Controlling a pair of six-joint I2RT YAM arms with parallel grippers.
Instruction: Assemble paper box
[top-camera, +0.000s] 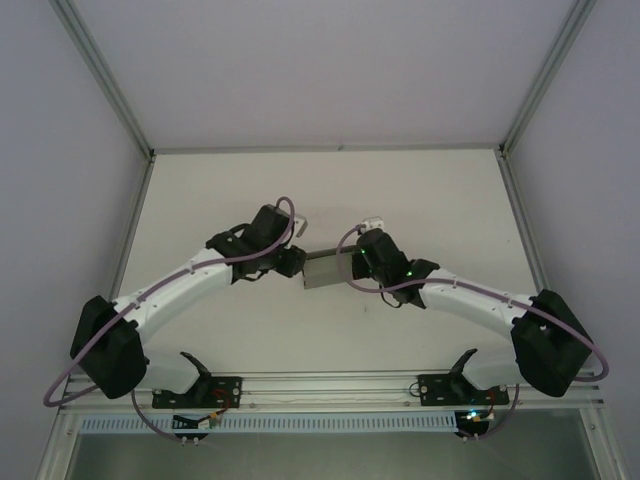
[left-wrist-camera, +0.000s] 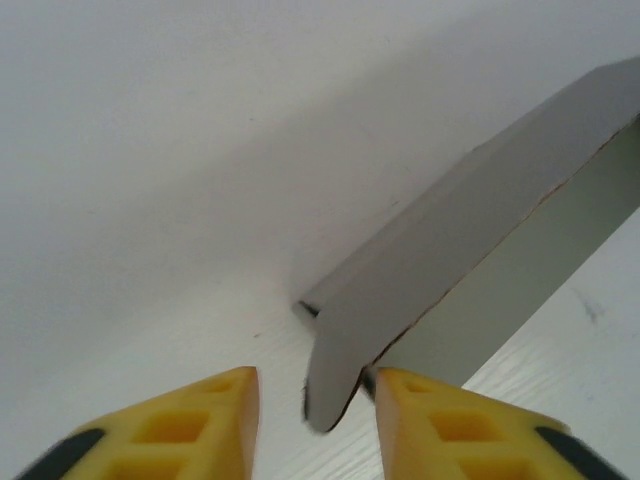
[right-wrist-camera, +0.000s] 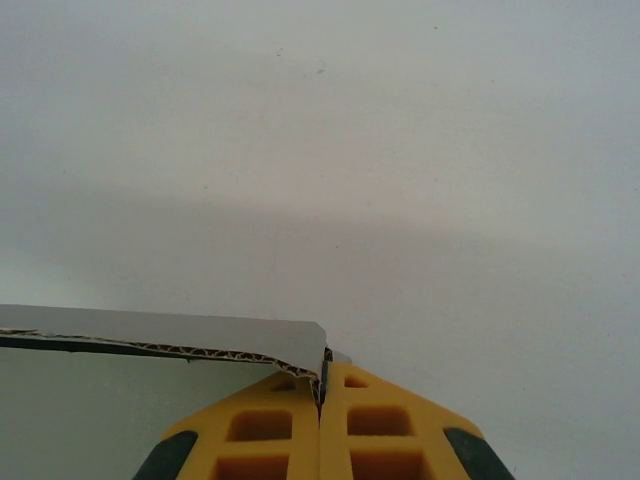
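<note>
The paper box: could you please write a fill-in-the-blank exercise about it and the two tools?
1. In the top view, the paper box lies ___ the two tools.
2. The right tool is ___ on a corner of the box.
3. The left tool is ___, with a rounded flap standing in its gap.
4. The fingers of both tools are ___ in colour.

Missing words: between; shut; open; yellow.

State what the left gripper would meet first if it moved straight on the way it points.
Probably the paper box: its grey flap sits right between the open fingers of the left gripper.
</note>
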